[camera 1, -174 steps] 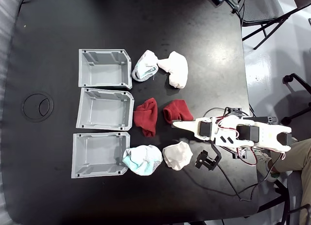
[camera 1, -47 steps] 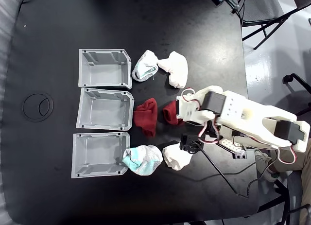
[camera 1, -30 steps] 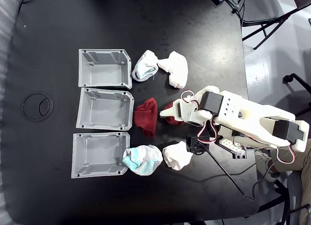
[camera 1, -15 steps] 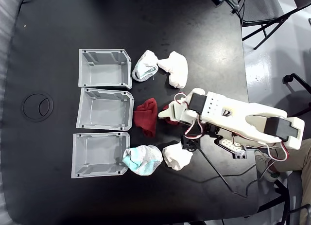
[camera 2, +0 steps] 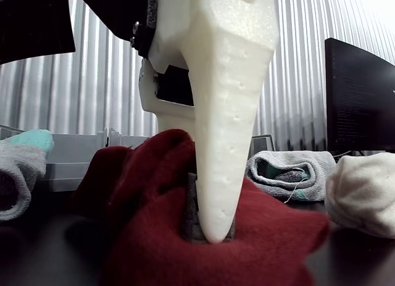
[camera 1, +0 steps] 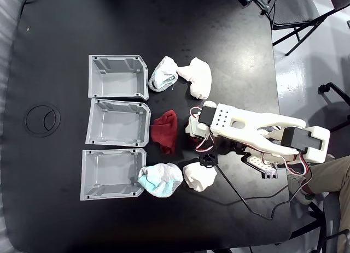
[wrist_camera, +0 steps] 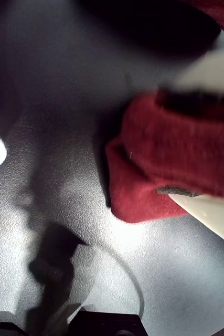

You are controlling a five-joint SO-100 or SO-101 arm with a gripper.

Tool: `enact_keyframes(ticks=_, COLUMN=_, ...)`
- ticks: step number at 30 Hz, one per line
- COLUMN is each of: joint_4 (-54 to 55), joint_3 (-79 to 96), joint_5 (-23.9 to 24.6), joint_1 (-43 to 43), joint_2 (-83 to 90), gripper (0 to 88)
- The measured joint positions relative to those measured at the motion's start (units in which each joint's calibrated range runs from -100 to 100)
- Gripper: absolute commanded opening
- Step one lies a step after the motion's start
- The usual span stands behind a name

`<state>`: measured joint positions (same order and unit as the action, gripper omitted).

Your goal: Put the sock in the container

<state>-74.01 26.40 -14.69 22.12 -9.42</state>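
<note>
Two red socks lie mid-table in the fixed view. The left red sock (camera 1: pixel 164 131) is free. My gripper (camera 1: pixel 192 134) covers most of the right red sock (camera 1: pixel 191 139). In the wrist view this sock (wrist_camera: pixel 164 163) sits between my white fingers (wrist_camera: pixel 209 207), with the jaws apart and the gripper (wrist_camera: pixel 195 147) open around it. In the other view one white finger (camera 2: pixel 216 168) presses down into the sock (camera 2: pixel 148 236), which rests on the table. Three look-alike light grey containers stand in a column at the left: top (camera 1: pixel 115 82), middle (camera 1: pixel 116 127), bottom (camera 1: pixel 109 176).
A white-and-teal sock (camera 1: pixel 163 74) and a white sock (camera 1: pixel 198 78) lie above the red pair; another teal-toed sock (camera 1: pixel 159 179) and a white sock (camera 1: pixel 199 175) lie below. A black cable (camera 1: pixel 246 205) trails from the arm. The table's right edge runs near the arm base.
The arm has swung from the right side of the table out over the right red sock, and the gripper has come down onto it, shifting left over the last second.
</note>
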Motion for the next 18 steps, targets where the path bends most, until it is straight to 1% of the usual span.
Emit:
enact_keyframes(ticks=1, joint_4=0.00, joint_3=0.00, joint_5=0.00, joint_1=-0.11, joint_2=0.00, gripper=0.4)
enact_keyframes(ticks=3, joint_4=0.00, joint_3=0.00, joint_5=0.00, joint_1=-0.11, joint_2=0.33, gripper=2.2)
enact_keyframes(ticks=10, joint_4=0.00, joint_3=0.00, joint_5=0.00, joint_1=-0.21, joint_2=8.54, gripper=1.3)
enact_keyframes(ticks=14, joint_4=0.00, joint_3=-0.99, joint_5=-0.26, joint_1=-4.13, joint_2=16.91, gripper=1.3)
enact_keyframes(ticks=18, joint_4=-0.50, joint_3=-7.39, joint_5=0.10, joint_1=-10.16, joint_2=22.69, gripper=1.3)
